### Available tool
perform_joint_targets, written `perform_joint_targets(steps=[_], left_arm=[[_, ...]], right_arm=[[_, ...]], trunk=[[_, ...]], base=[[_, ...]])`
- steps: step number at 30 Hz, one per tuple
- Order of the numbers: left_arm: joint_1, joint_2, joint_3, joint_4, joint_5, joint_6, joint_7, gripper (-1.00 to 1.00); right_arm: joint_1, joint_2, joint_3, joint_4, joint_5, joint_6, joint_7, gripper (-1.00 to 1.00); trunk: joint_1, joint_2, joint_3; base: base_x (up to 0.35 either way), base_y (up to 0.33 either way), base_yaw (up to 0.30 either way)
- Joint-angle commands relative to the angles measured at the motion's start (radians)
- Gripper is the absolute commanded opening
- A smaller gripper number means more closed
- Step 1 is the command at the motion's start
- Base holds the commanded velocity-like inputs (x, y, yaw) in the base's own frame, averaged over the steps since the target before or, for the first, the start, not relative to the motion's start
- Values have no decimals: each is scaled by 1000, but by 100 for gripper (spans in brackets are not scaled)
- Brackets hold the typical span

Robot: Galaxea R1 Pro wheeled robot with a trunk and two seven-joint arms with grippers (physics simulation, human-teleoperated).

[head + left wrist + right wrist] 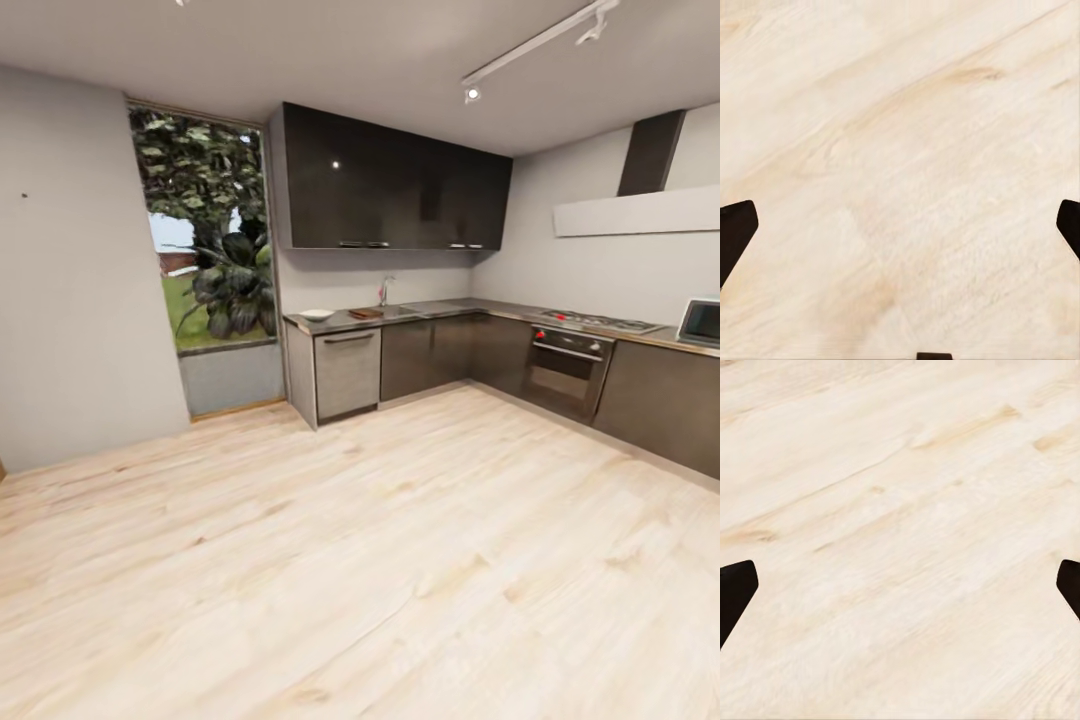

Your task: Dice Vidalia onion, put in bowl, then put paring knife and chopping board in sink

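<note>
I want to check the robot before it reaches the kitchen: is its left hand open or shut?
Open. In the left wrist view the left hand has its two dark fingertips far apart at opposite edges, with nothing but pale wooden floor between them.

Little of the robot's body shows. In the left wrist view, the left gripper (900, 232) appears as two flat black fingertips (735, 232), one at nine o'clock and one at three o'clock, each a matte wedge with an angled edge and no visible marking, screw or cable. A small black rectangular tab sits at six o'clock. In the right wrist view, the right gripper (900, 592) looks the same: two plain black angular fingertips (735, 592) at nine and three o'clock, dull, sharp-cornered and unmarked.
</note>
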Motion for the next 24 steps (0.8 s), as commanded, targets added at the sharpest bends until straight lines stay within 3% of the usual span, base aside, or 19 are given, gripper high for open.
perform_joint_targets(steps=[1,24], left_arm=[[0,0,1,-1,0,-2,0,100],[0,0,0,-1,0,-2,1,100]], right_arm=[[0,0,1,0,0,-3,0,100],[0,0,1,0,0,-3,0,100]], trunk=[[1,0,-1],[1,0,-1]], base=[[320,-67,0],[320,-92,0]])
